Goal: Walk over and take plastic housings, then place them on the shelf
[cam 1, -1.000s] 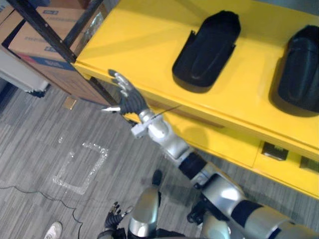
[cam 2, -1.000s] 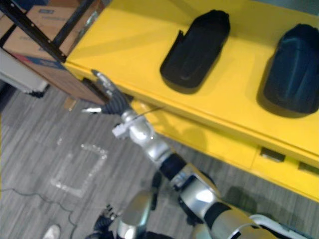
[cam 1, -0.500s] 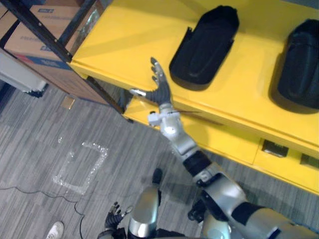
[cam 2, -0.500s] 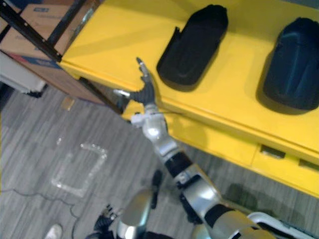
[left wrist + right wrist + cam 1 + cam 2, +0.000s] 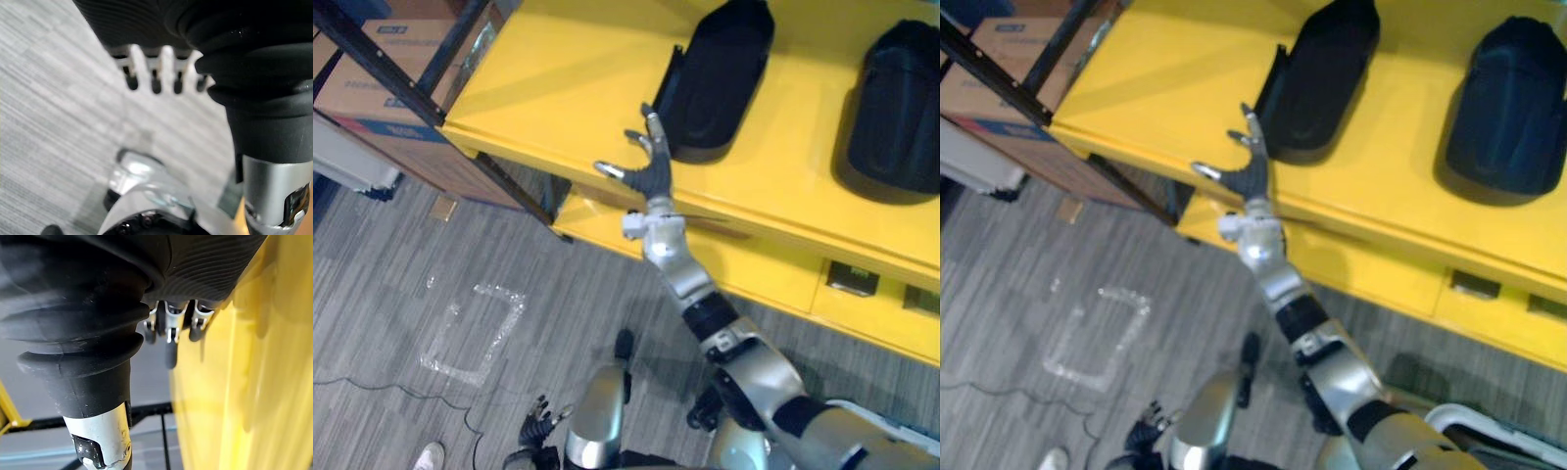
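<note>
On the yellow shelf (image 5: 558, 88), upper middle: we see one black housing (image 5: 720, 73) lying there.
Second housing (image 5: 896, 108): upper right, well apart from the first.
Right hand (image 5: 651, 178): fingers spread, empty, over the shelf's front edge, just beside the first housing.
Left hand (image 5: 536, 431): bottom of frame, above the floor; fingers loose, we judge.
Cardboard box (image 5: 382, 78): upper left.

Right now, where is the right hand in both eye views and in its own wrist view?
Left eye view: right hand at centre, fingers spread, over the yellow table edge by the left black housing.
Right eye view: left of centre, same pose.
Right wrist view: fingers past the dark cover, beside the yellow table.
Shared landmark: yellow table's edge.
</note>
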You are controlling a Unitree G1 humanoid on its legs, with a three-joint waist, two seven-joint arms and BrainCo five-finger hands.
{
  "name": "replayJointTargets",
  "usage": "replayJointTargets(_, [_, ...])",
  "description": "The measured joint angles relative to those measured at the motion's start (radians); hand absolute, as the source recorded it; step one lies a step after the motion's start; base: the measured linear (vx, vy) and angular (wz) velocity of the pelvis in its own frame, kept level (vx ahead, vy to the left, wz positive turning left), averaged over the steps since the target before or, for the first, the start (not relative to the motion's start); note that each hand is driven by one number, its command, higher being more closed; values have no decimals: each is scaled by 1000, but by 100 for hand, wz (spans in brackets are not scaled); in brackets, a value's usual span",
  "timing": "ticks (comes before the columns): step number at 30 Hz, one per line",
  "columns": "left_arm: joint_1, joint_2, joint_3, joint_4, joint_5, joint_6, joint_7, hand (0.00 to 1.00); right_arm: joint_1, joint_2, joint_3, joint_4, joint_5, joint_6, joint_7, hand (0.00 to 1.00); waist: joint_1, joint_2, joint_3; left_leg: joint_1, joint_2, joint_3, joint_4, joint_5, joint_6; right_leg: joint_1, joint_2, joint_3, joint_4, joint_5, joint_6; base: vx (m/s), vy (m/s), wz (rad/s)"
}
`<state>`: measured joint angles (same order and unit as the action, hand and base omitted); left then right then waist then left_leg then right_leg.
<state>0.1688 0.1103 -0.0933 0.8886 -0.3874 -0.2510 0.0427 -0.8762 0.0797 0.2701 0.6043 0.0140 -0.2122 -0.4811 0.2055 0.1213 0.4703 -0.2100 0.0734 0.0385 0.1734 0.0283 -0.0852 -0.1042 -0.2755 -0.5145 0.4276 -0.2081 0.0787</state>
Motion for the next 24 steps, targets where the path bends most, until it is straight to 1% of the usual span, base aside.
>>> replayJointTargets(6, [-4,0,-6,0,-1,0,5,0,0,-1,1,5,-15,-6,6,0,-1,0,0,1,0,2,0,0,0,0,0,1,0,0,0,0,0,0])
replayJointTargets(9, [-4,0,-6,1,-1,-1,7,0,1,-1,7,9,-9,-8,40,0,-2,1,0,5,1,5,0,0,0,1,0,4,1,0,0,-10,-4,-2])
replayJointTargets(12, [-4,0,-6,4,-1,-1,7,0,9,-1,46,10,16,-17,136,0,-2,1,0,15,1,12,-3,0,0,4,0,12,1,0,0,-10,-6,-7])
replayJointTargets(14, [-5,0,-6,8,0,-1,7,0,16,0,128,-10,35,-28,228,0,-4,2,-1,18,2,15,-5,0,0,5,2,16,-2,1,0,-8,-9,-6])
replayJointTargets(15, [-5,0,-6,10,0,-1,7,0,21,1,155,-23,40,-31,253,0,-4,2,-1,18,3,15,-5,0,0,5,2,16,-3,1,0,0,0,0])
replayJointTargets(16, [-5,0,-6,16,2,-3,7,0,35,5,213,-57,51,-41,296,0,-4,2,-1,19,4,14,-6,0,0,8,5,15,-6,1,1,5,-11,4])
replayJointTargets(18, [-5,1,-5,18,15,-9,9,0,52,35,304,-119,50,-56,340,0,-5,2,-1,24,7,2,-7,0,0,30,14,0,-24,4,4,16,-23,13])
replayJointTargets(19, [-5,1,-5,18,18,-10,10,0,53,46,317,-134,50,-60,345,0,-5,2,-1,28,7,-1,-10,0,0,38,15,-5,-28,4,4,18,-21,12])
replayJointTargets(20, [-5,-1,-5,18,25,-11,14,0,52,50,338,-162,48,-70,347,0,3,1,-1,37,7,-1,-15,0,-1,47,16,-6,-33,4,4,16,-13,9])
replayJointTargets(21, [-5,-2,-5,18,38,-20,18,0,52,50,350,-201,29,-84,343,0,5,1,-1,44,6,-4,-18,0,-1,57,18,-10,-39,5,6,13,-6,4])
replayJointTargets(23, [-4,-2,-5,23,45,-31,19,0,52,51,335,-280,2,-105,310,0,2,0,-1,55,4,-2,-26,0,-1,70,19,-10,-54,11,12,8,9,1])
replayJointTargets(24, [-4,-1,-5,23,49,-31,20,0,51,51,307,-323,-29,-107,265,0,-2,0,-2,59,4,2,-29,0,-1,75,21,-9,-64,18,13,5,21,-5])
